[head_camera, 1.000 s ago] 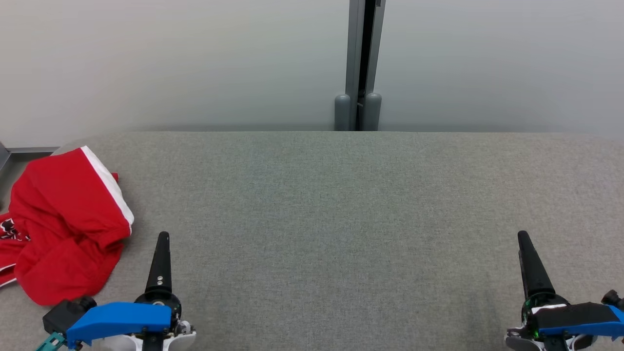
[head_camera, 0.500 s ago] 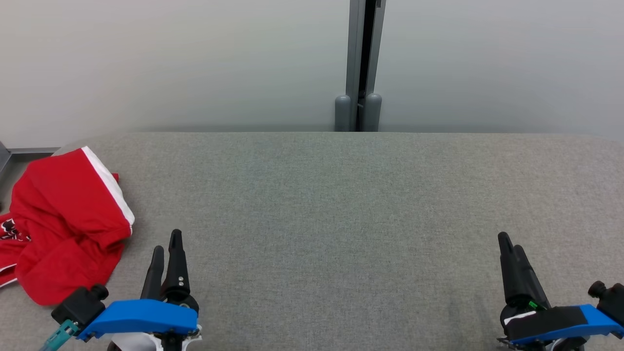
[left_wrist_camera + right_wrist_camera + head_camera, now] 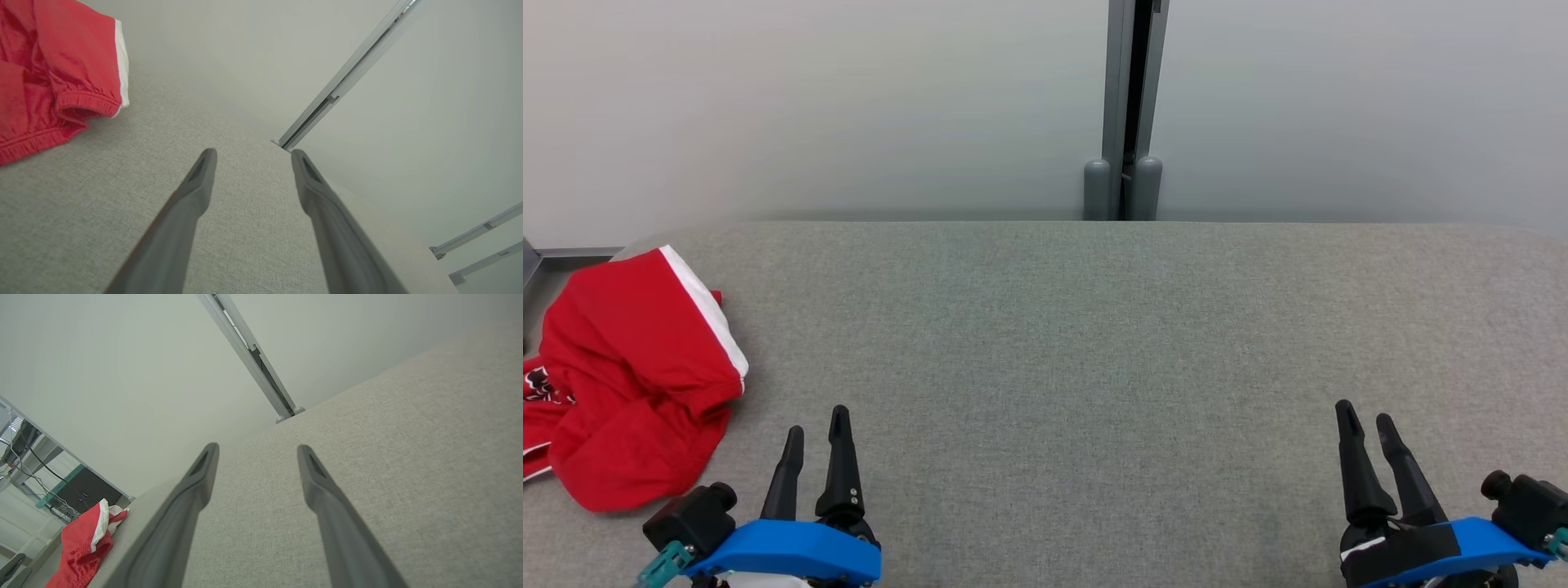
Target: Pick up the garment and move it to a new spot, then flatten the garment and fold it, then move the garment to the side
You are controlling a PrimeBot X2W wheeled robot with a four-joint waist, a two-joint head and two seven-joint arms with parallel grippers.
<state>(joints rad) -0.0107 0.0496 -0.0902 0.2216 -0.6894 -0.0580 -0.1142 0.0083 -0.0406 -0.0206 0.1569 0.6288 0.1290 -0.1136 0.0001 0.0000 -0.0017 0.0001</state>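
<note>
**Left.** The garment [image 3: 637,376], red with a white band [image 3: 707,302], lies crumpled in a heap at the left end of the grey worktop [image 3: 1094,327]. Part of it runs past the left border of the head view. It has not yet been lifted, so in my judgement the first step of the task lies ahead.

**Risks.**
- (a) The heap is layered and bunched. A pinch taken at its top may catch only one fold, and the cloth would then unroll and drag as I lift, or slip free.
- (b) A pinch taken too deep may gather several layers at once. That would leave the garment twisted when I set it down and make flattening harder.
- (c) The garment sits close to the worktop's end. A sideways nudge instead of a clean grasp could push it over the edge.
- (d) The gathered hem [image 3: 81,104] looks the firmer hold, while the thin band may stretch.

**Lower left.** My left pincer [image 3: 817,420] hovers just right of the garment and apart from it. Its fingers [image 3: 192,196] are spread wide, hold nothing, and appear clear of the surface.

**Centre.** The worktop's fabric surface, with a grey post [image 3: 1127,106] against the pale wall [image 3: 809,106] behind.

**Lower right.** My right pincer [image 3: 1364,412] is well apart from the garment, likewise spread wide and empty above the worktop.
</note>
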